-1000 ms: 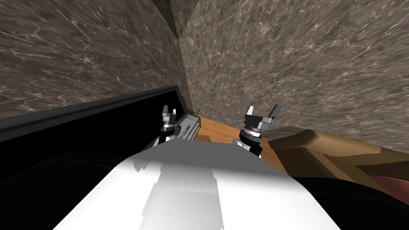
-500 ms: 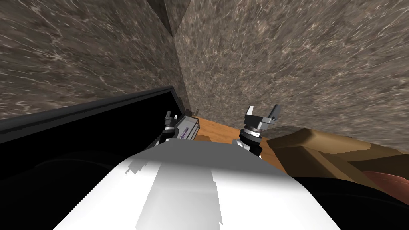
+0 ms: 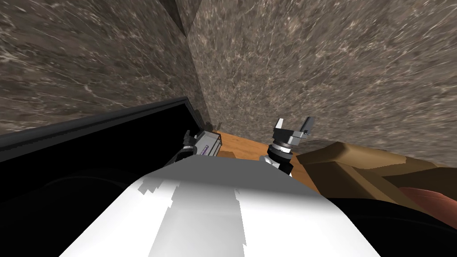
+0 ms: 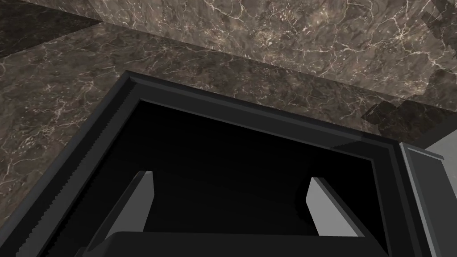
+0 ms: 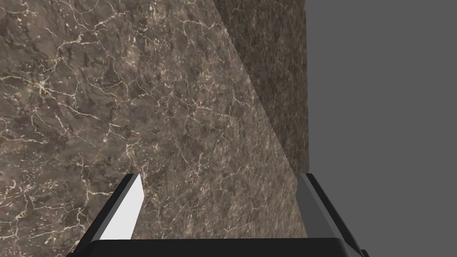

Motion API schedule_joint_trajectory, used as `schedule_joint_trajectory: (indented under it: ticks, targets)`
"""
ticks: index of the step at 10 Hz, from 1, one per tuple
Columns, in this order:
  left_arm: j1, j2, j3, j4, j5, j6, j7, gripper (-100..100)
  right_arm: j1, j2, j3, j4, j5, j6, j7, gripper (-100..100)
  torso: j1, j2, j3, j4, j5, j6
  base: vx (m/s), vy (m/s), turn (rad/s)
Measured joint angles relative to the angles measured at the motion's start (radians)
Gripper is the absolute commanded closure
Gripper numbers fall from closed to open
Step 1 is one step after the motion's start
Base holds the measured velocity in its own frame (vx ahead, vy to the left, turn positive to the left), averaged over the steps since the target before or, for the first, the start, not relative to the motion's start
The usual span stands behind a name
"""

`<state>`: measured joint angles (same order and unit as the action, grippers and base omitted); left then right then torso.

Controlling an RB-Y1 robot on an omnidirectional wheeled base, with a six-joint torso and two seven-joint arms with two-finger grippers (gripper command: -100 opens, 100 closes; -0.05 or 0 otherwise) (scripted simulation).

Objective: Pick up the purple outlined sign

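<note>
Left gripper [image 4: 230, 175] is being held spread over a black framed box [image 4: 250, 109]; the grey, purple-marked sign [image 3: 209, 143] is being seen just beside it, at its 3 o'clock. Right gripper [image 3: 293, 126] is being held spread too, further toward 3 o'clock.

Dark brown veined marble walls [image 3: 334, 67] meet in a corner. A black framed panel [image 3: 89, 134] lies along the left wall. An orange wooden surface [image 3: 241, 143] shows between it and brown angular furniture [image 3: 357, 163].
</note>
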<state>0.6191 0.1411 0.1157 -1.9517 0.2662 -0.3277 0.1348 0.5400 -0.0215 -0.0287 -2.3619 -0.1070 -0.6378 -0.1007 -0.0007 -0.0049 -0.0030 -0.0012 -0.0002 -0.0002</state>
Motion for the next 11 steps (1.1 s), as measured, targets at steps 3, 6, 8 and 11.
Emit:
schedule_joint_trajectory:
  ticks: [3,6,8,11]
  targets:
    - [0.024,-0.003,0.001,0.062,0.047,0.027,0.006,-100,0.000,0.000,0.000,0.000,0.000,0.000,0.000,0,0.000,-0.001,0.000,0.000,0.000,0.000,0.085,-0.002,-0.076]
    - [0.027,0.005,0.021,0.157,0.122,0.080,0.026,-100,0.000,0.000,0.000,0.000,0.000,0.000,0.000,0,0.001,-0.003,-0.002,-0.001,0.000,0.000,0.108,0.007,-0.071]
    - [0.067,0.000,0.021,0.172,0.159,0.117,0.031,-100,0.000,0.000,0.000,0.000,0.000,0.000,0.000,0,0.000,0.000,0.000,0.000,0.000,0.000,0.082,0.001,-0.095]
    - [0.101,0.009,0.039,0.227,0.235,0.186,0.051,-100,0.000,0.000,0.000,0.000,0.000,0.000,0.000,0,0.000,-0.001,-0.001,0.000,0.000,0.000,0.086,-0.002,-0.036]
